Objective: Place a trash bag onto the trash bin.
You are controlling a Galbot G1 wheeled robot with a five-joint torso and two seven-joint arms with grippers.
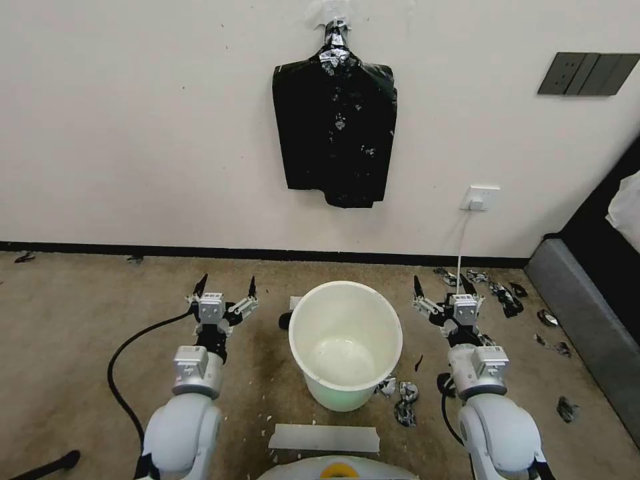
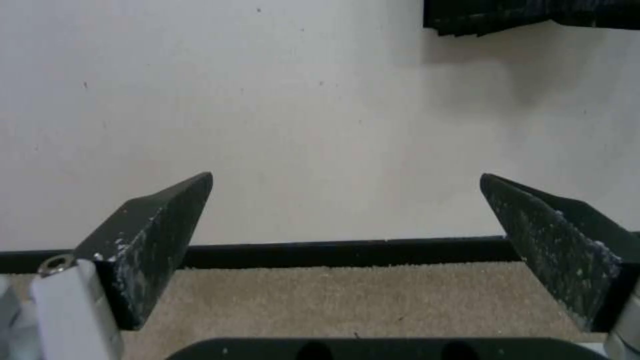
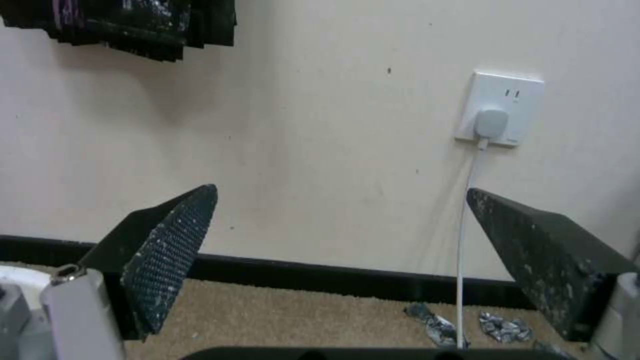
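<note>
Black, thin plastic is what the job turns on, and none of it is in either gripper yet. At about 10 o'clock from the trash bin, the left gripper hovers over the carpet with its jaws spread wide and nothing between them. Centre floor, the trash bin stands upright with its mouth bare, a cream-white bucket whose smooth rolled rim looks slippery for film. At 12 o'clock from it, up on the wall, hangs the bundle of black bags, gathered under a taped top. A single trash bag would have to come off that stack, and I cannot pick out one separate sheet. It should be very light, limp and crinkly, easy to tear. A pinch at the lower hem, one corner per gripper, seems the best hold. At 2 o'clock from the bin, the right gripper also has jaws spread and empty, near torn black scraps below the wall socket.
</note>
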